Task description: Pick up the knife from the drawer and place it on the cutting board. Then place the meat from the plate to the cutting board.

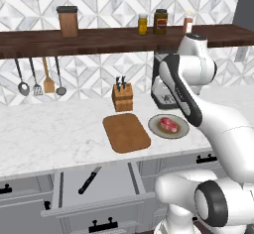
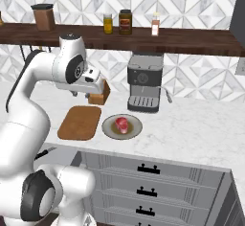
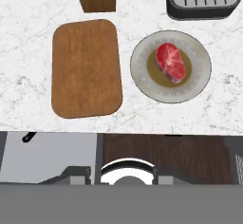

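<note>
Below the counter's (image 1: 44, 139) front edge, the drawer (image 1: 69, 183) stands pulled out, the knife (image 1: 90, 180) lying slantwise on its grey floor, with bare floor on both sides of it. On the counter, the board (image 1: 126, 132) sits near the front edge, bare, with the plate (image 1: 181, 132) just beside it to the right and apart from it. The meat (image 1: 168, 125) rests at the plate's middle. A knife block (image 1: 122, 98) stands just behind the board; a coffee machine (image 2: 144, 83) stands behind the plate. Open marble stretches left of the board. Jars (image 1: 160, 22) line the shelf (image 1: 99, 38), their labels too small to read. The gripper is held high over the counter's front edge, well above the knife; whether its fingers are parted cannot be told.
</note>
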Motion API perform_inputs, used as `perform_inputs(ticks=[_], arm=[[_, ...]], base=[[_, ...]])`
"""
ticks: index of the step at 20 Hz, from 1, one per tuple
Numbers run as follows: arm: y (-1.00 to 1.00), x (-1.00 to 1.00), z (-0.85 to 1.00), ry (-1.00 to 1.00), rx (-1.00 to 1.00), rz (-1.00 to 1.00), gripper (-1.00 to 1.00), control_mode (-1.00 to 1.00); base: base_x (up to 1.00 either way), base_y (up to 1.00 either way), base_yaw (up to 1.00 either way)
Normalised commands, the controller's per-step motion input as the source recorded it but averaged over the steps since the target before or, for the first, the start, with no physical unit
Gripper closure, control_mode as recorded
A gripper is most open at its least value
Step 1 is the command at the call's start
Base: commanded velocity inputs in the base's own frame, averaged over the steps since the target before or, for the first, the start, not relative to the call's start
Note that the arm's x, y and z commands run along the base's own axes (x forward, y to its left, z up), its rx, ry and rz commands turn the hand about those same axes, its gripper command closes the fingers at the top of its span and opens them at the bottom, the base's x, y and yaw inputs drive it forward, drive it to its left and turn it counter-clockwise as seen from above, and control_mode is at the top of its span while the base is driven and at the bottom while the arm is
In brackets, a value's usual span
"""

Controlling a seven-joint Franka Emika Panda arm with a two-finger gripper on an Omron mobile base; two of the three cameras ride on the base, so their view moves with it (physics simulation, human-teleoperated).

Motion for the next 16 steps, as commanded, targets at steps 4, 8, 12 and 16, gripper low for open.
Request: perform_inputs(ticks=[4, 8, 12, 16], arm=[[0.00, -0.38, 0.00, 0.00, 0.00, 0.00, -1.00, -1.00], [0.00, -0.82, -0.02, -0.03, 0.00, 0.01, -1.00, -1.00], [0.04, -0.63, -0.30, 0.00, 0.00, -0.02, -1.00, -1.00], [0.00, -0.49, -0.16, 0.00, 0.00, 0.00, -1.00, -1.00]], base=[[0.00, 0.00, 0.00], [0.00, 0.00, 0.00], [0.00, 0.00, 0.00], [0.00, 0.00, 0.00]])
